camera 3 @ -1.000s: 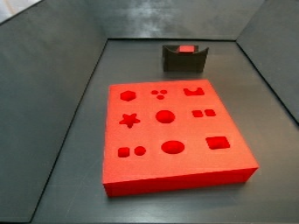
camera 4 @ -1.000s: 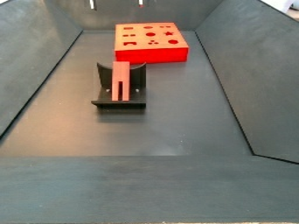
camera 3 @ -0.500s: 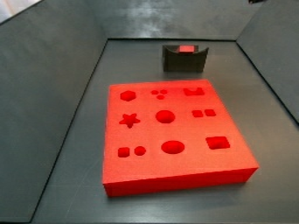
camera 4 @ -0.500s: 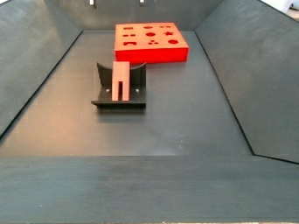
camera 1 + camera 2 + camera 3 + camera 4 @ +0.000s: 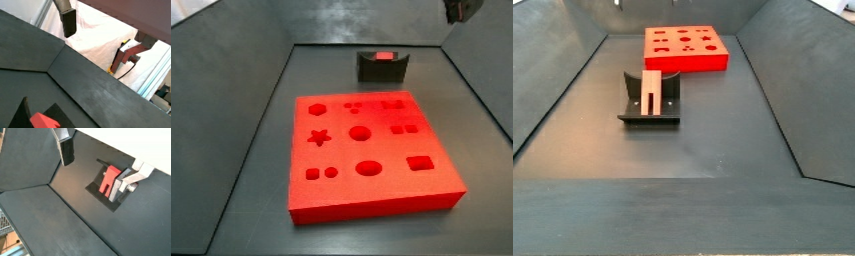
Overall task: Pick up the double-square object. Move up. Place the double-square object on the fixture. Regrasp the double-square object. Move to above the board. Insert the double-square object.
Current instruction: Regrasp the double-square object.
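High above the bench [image 5: 687, 150], the gripper [image 5: 100, 159] hangs in the air with nothing in it. Its jaws are spread wide apart, and only empty space shows between the two silver fingers [image 5: 65, 149] in both wrist views. In a side view just a dark bit of the gripper [image 5: 461, 9] peeks in at the top corner.

Down below, the double-square object [image 5: 109, 179] sits in the fixture [image 5: 117, 198]. It rests in the notch of the fixture [image 5: 649, 100], where it looks like a long pink strip [image 5: 651, 90] lying along the middle. In a side view its red end [image 5: 382, 56] pokes up out of the dark block [image 5: 382, 68]. I think it was put there so the notch can hold it straight while the jaws let go and get ready to grab it a better way. The jaws are well apart from it now, so that new grab is not done yet.

The board [image 5: 372, 150] lies flat on the bench, well apart from the fixture. Its shaped holes are all empty: a star, circles, an oval, squares. The piece needs to go into the two-square hole [image 5: 405, 129] later, so that hole has to stay free.
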